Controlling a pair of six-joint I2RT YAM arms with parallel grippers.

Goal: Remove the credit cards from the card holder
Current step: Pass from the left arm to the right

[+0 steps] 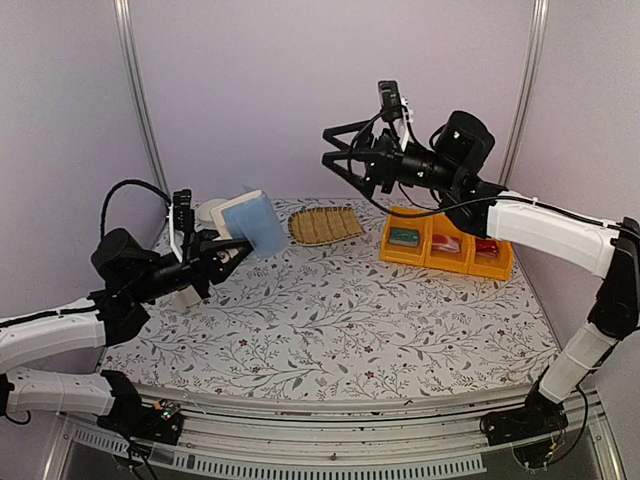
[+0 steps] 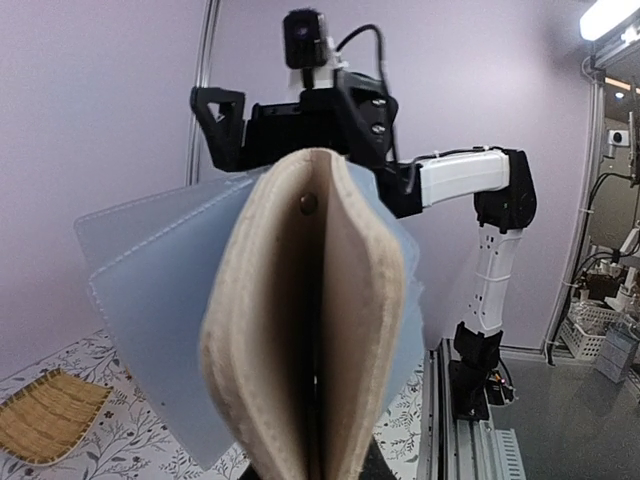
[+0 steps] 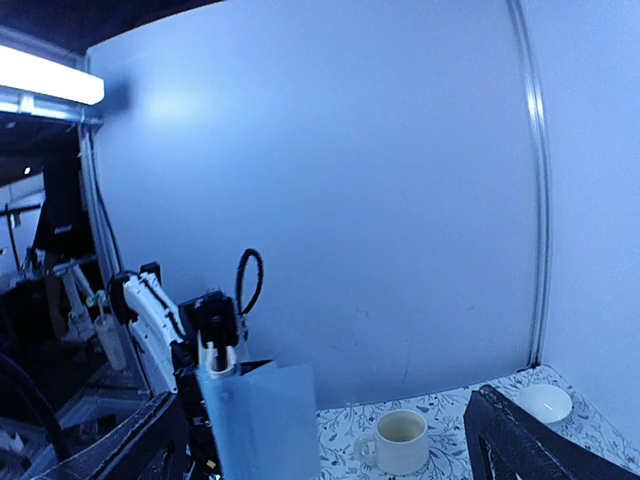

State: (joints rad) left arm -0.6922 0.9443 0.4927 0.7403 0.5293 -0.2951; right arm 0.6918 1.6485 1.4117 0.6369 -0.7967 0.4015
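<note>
My left gripper is shut on the lower end of the card holder and holds it upright in the air above the table's back left. In the left wrist view the card holder fills the middle. It gapes slightly along its beige top edge, and light blue stitched flaps fan out on both sides. The credit cards are hidden; no card shows apart from the holder. My right gripper hangs open, high over the back middle, pointing left at the holder with a wide gap between them.
A woven straw mat lies at the back centre. An orange tray of bins with small items stands at the back right. A white cup and a small white bowl sit at the back left, near the holder.
</note>
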